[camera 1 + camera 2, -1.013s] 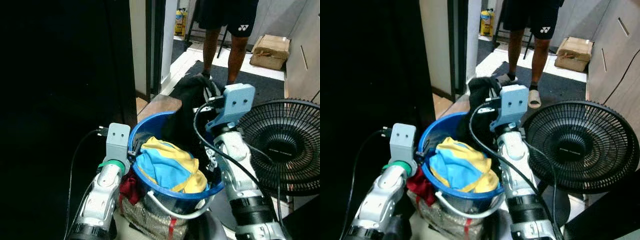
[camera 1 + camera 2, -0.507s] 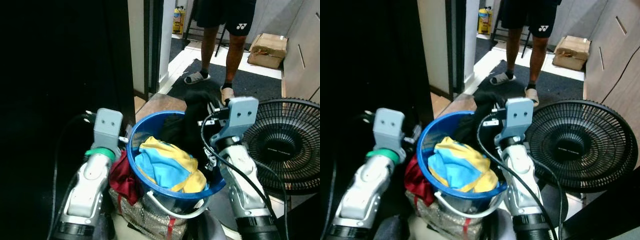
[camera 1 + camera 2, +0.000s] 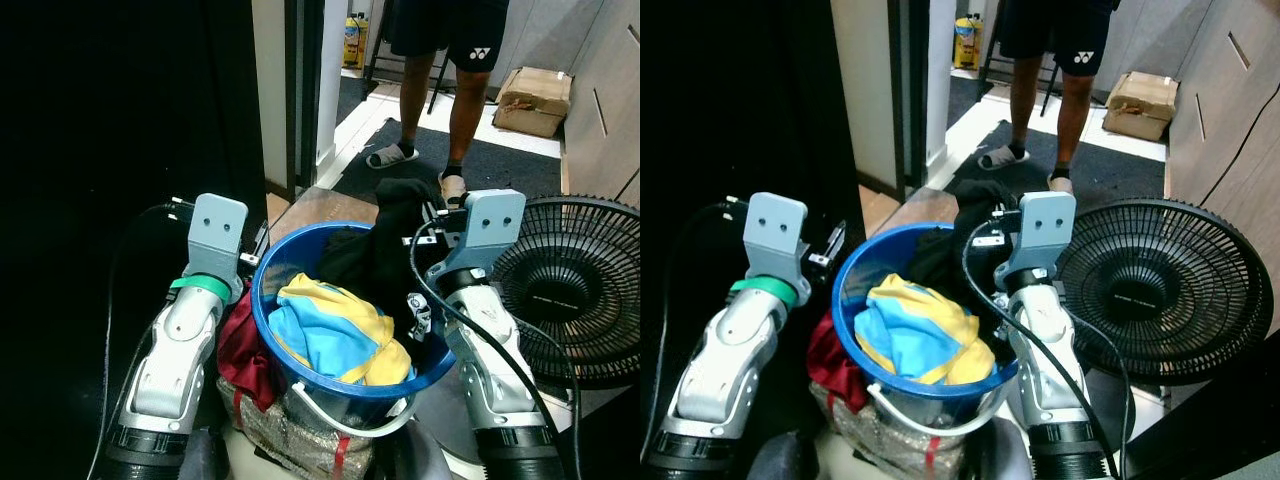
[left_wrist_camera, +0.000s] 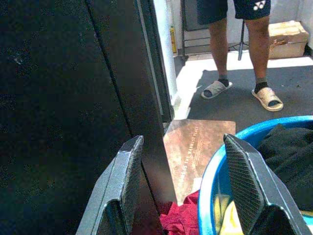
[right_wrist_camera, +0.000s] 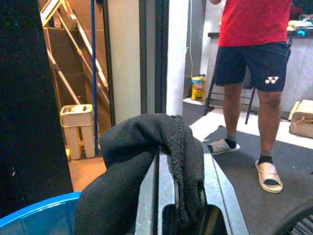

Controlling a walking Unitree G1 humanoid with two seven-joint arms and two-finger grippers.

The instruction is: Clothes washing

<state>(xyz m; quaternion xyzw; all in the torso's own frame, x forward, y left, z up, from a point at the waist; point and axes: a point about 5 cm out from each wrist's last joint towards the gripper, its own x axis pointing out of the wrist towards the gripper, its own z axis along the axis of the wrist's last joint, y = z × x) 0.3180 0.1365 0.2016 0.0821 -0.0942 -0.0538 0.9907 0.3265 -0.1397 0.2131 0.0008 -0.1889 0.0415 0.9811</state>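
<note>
Right gripper [image 5: 168, 196] pinched a black garment [image 5: 146, 161] at the far rim of the blue bucket [image 3: 300, 370], left gripper [image 4: 183, 188] spread empty beside it, so the washing looked barely begun, with yellow-blue cloth [image 3: 330, 330] inside and nothing yet loaded.

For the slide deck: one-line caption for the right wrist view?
Right gripper shut on black garment above blue bucket; person stands ahead.

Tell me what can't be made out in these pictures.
- Blue basin: its bottom, buried under the yellow-and-blue garment and black garment, head views.
- Person: upper body cut off by the frame's top edge.
- Right claw: fingertips wrapped in black cloth, right wrist view.
- Left side: too dark.
</note>
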